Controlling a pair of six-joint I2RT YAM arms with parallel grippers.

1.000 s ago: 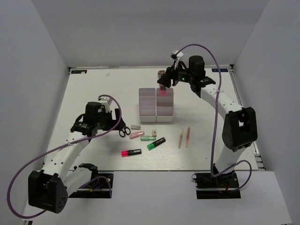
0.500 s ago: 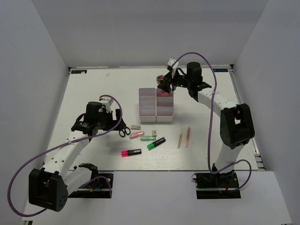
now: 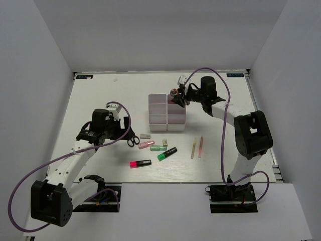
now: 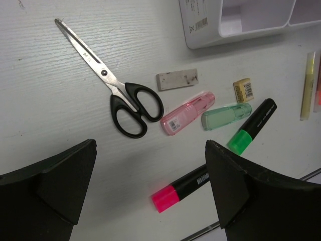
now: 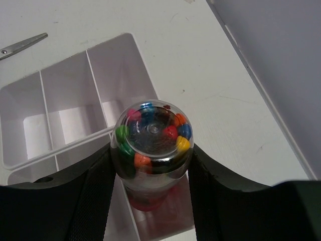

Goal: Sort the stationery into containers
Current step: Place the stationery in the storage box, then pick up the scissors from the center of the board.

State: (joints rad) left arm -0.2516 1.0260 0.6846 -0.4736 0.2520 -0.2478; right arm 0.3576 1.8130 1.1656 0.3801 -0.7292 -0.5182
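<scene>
My right gripper is shut on the fat pink tube, a clear tube with coloured beads in its top and a pink lower end. It hangs upright over the far right bin of the containers. The left gripper is open above the table, just left of the black-handled scissors. A pink highlighter lies between its fingers, lower down. A green highlighter, pink marker, green marker and two erasers lie nearby.
Two thin sticks lie on the table right of the markers. The white walls enclose the table on three sides. The right arm's purple cable loops above its forearm.
The right gripper has tilted and come down and slightly left with the tube, closer to the far right bin. The left arm has barely moved.
</scene>
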